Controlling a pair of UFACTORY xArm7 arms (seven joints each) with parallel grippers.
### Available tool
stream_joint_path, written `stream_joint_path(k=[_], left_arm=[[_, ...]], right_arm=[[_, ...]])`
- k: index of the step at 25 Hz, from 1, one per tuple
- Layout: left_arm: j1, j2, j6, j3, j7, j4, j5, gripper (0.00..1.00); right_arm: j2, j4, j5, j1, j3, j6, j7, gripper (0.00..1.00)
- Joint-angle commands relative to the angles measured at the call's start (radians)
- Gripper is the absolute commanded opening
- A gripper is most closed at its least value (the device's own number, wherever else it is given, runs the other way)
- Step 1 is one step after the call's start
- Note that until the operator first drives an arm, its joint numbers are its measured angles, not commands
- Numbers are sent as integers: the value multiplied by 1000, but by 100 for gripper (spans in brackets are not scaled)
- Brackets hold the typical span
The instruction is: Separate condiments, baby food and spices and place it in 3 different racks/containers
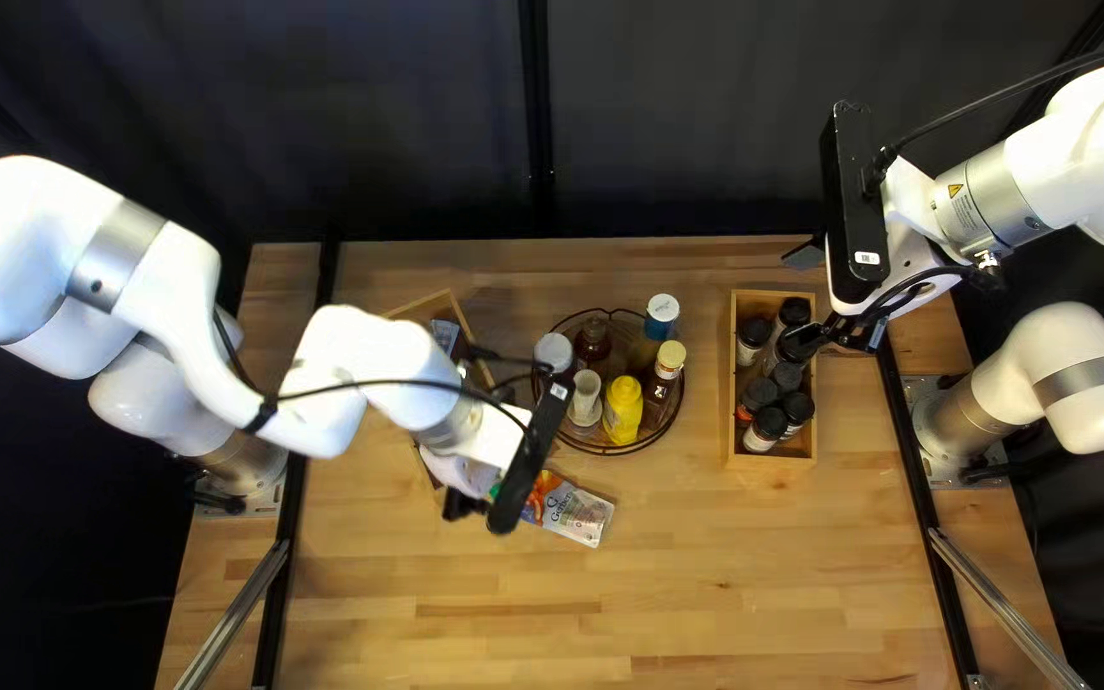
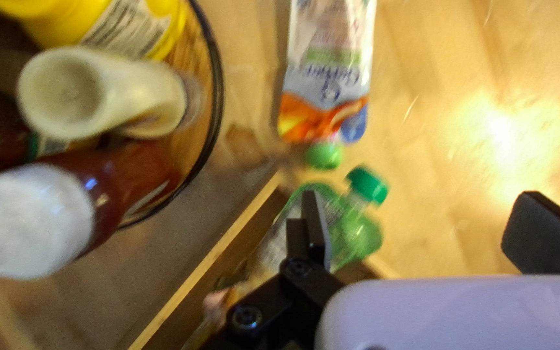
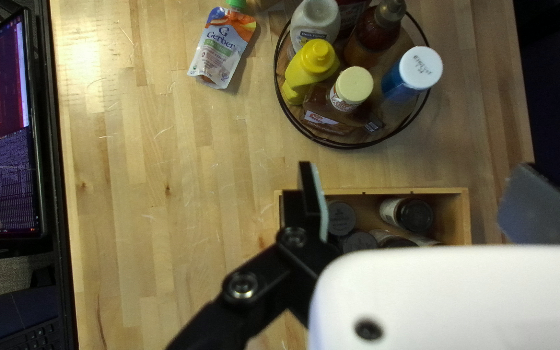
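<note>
A dark curtain (image 1: pixel 386 128) hangs behind the wooden table (image 1: pixel 731 575); light (image 2: pixel 503 133) glares.

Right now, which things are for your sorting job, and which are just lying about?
For the job:
Loose pouch on the table
Green-capped pouch in its wooden box
Bottles on the round rack
Spice jars in the jar box

Not for it:
Screen beyond the table's edge
Dark curtain behind
</note>
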Motion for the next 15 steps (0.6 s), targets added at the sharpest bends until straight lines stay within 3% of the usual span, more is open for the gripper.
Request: stream_joint_path(k=[1, 8, 15], left_arm=[[9, 160, -28, -20, 88, 122, -105, 100], [71, 300, -38, -56, 228, 215, -212, 100], [74, 411, -34, -49, 214, 290, -204, 100]], right_arm=[[0, 0, 0, 0, 0, 0, 0, 100], [0, 0, 0, 0, 0, 0, 0, 100], [0, 0, 0, 0, 0, 0, 0, 100]])
